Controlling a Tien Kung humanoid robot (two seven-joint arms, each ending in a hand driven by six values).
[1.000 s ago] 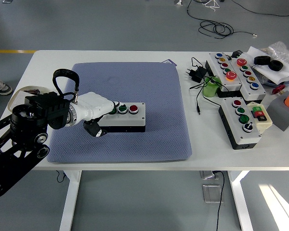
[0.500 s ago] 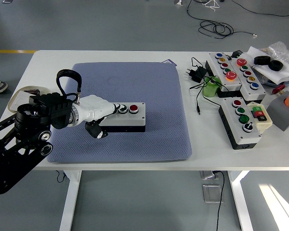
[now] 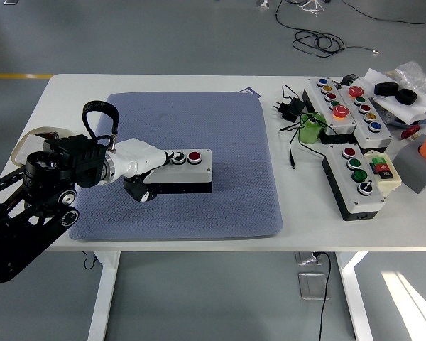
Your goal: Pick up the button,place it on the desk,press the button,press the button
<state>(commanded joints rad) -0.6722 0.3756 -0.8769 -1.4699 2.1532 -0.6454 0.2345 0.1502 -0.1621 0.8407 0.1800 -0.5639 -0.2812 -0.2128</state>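
Reaching in from the left, the robot's left hand (image 3: 143,162) lay over the left end of the button box (image 3: 181,172), which sat on the blue mat (image 3: 220,128) with its long axis running left to right. Its fingers draped across the leftmost buttons, thumb below the front edge; whether they gripped or merely pressed could not be told. The red button (image 3: 193,156) lay just right of the fingertips. No right hand was visible.

Bright, even overhead light, sharp focus throughout. Soft shadow lies under the white rectangular desk (image 3: 163,85). A sunlit patch glares on the grey floor (image 3: 405,298) at five o'clock. Straight edges bow slightly.
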